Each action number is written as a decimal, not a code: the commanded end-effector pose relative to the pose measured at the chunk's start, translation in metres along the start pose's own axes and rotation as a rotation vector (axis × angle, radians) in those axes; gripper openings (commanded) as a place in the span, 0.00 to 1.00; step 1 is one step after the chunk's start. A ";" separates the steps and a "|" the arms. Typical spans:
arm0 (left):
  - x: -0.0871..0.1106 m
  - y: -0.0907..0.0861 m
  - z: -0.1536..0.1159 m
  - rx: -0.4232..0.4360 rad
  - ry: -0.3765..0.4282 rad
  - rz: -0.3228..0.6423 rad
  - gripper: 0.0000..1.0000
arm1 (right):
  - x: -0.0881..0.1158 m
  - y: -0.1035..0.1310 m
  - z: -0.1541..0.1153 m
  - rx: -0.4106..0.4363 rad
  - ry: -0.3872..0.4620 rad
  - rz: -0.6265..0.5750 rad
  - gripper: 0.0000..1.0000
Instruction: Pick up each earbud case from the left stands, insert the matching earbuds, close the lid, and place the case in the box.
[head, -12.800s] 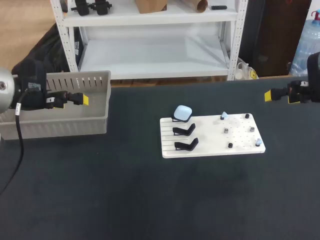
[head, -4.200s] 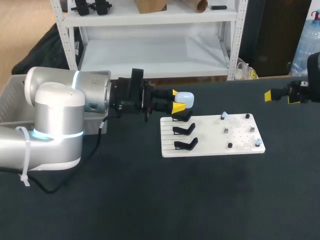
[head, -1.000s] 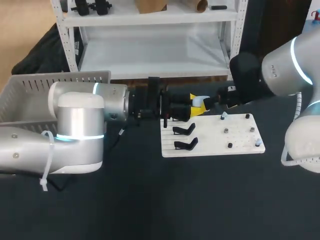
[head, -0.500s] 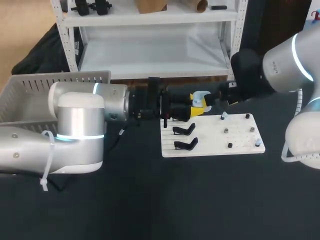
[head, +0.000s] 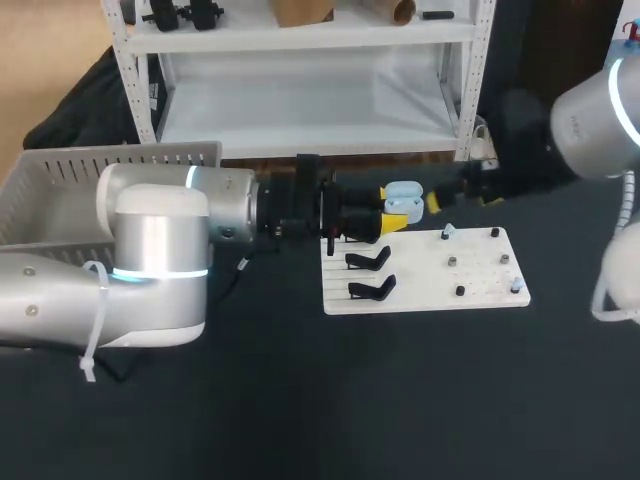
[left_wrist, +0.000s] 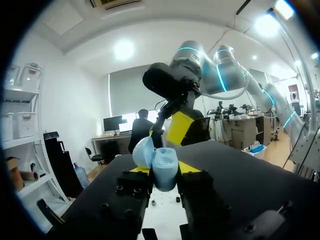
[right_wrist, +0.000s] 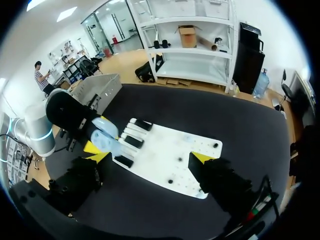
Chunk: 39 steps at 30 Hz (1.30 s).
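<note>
The left gripper (left_wrist: 164, 170) pinched the open earbud case (head: 401, 202) between its jaws — the right gripper (right_wrist: 149, 156), spread wide and empty, probably needed to fetch an earbud (head: 447, 231) next.

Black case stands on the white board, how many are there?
3, in one column at the board's left end: far stand, middle stand, near stand. All empty.

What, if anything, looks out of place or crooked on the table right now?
Nothing stands out. The earbud case, lid open, sits squarely between the left gripper's fingers above the white board. The three empty stands on the board are upright, and nothing looks spilled or broken.
</note>
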<state>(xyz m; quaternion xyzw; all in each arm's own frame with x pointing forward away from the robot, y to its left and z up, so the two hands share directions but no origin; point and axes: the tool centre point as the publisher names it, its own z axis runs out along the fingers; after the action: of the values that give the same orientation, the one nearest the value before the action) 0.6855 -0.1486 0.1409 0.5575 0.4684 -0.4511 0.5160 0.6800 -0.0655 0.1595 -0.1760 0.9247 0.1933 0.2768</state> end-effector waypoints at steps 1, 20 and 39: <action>0.000 -0.002 0.000 -0.006 -0.002 0.002 0.00 | 0.024 -0.012 -0.026 0.171 -0.021 0.008 1.00; 0.003 -0.011 0.000 0.009 0.015 -0.067 0.00 | 0.081 -0.062 -0.015 0.354 0.196 -0.061 1.00; 0.011 -0.027 -0.014 0.006 0.030 -0.161 0.00 | 0.100 -0.083 0.010 0.382 0.296 -0.065 0.95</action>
<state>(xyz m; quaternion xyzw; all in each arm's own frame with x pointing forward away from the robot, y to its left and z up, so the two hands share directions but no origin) 0.6663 -0.1370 0.1259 0.5273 0.5137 -0.4879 0.4690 0.6375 -0.1565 0.0766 -0.1774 0.9682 -0.0226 0.1752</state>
